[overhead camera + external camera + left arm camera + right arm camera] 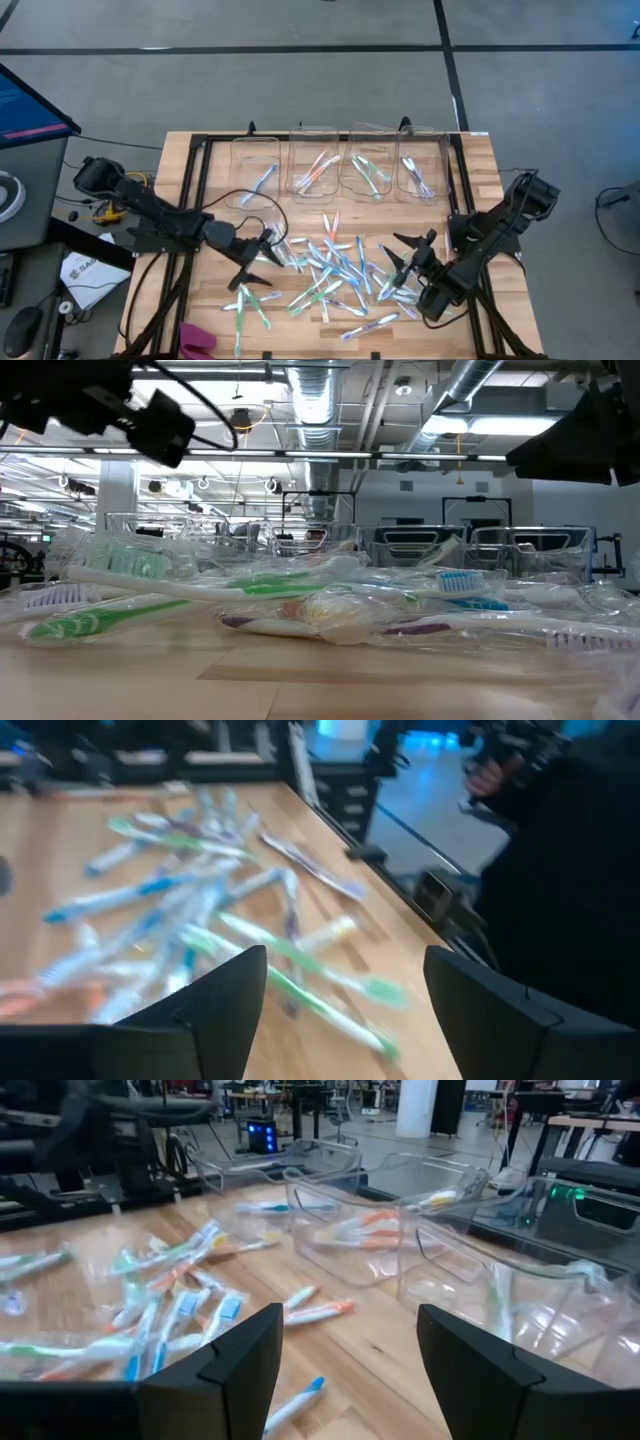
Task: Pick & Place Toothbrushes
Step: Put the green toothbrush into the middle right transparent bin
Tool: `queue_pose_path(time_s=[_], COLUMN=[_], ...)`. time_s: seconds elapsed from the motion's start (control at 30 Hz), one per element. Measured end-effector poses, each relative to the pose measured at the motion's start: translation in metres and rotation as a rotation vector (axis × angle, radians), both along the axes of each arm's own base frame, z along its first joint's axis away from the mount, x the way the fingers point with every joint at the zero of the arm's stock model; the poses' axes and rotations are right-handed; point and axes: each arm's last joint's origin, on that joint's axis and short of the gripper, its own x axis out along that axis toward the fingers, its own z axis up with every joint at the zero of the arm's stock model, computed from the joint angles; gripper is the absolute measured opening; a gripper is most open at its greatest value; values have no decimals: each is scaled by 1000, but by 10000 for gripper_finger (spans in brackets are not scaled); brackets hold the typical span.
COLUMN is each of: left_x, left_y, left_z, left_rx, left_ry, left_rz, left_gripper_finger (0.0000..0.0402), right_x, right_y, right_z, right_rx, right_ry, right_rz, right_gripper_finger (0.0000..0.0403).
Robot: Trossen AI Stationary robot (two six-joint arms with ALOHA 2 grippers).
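Lying loose on the bench (190,160): toothbrushes (330,272), heaped between both pincers. Left pincer (262,262) beside the heap, spread wide, empty. Right pincer (403,257) likewise open, empty.

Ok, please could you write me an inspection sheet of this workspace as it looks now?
Surface: wooden table inside a black frame.
Job's things: toothbrushes heaped at mid table; a few already lie in the four clear bins at the far edge.
Clutter: pink object at the near left edge.
Grippers: left gripper open beside the heap, empty; right gripper open, empty.
Cables: black cable loops over the left arm.
Surroundings: monitor, papers, grey floor.
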Motion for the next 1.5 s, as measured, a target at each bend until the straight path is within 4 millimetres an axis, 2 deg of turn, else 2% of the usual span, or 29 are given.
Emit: queue_pose_path(time_s=[0.17, 0.33, 0.5, 0.63, 0.87, 1.1, 1.2, 1.5], left_x=[-10, -10, -7, -2, 5, -2, -5, -17], left_y=[-7, -6, -2, -4, -6, -2, 1, 7], left_z=[-11, -11, -10, 0, 7, -5, -10, -27], left_rx=[4, -95, 0, 56, 149, 215, 234, 248], left_ry=[38, 91, 31, -17, 153, 298, 356, 482], left_rz=[-46, 1, 74, 64, 77, 123, 193, 244], left_gripper_finger=[266, 266, 266, 258, 228, 210, 210, 210], right_x=[0, 0, 2, 4, 5, 11, 13, 15], right_y=[0, 0, 3, 6, 5, -1, -3, -6], right_z=[-1, 0, -1, -1, -1, -1, -1, -1], right_rx=[-10, -16, 43, 83, 73, 48, 32, 36], right_ry=[19, 24, 34, 21, 47, 66, 79, 86], right_rz=[2, 6, 13, 16, 18, -7, -18, -31], right_gripper_finger=[225, 225, 225, 225, 225, 225, 225, 225])
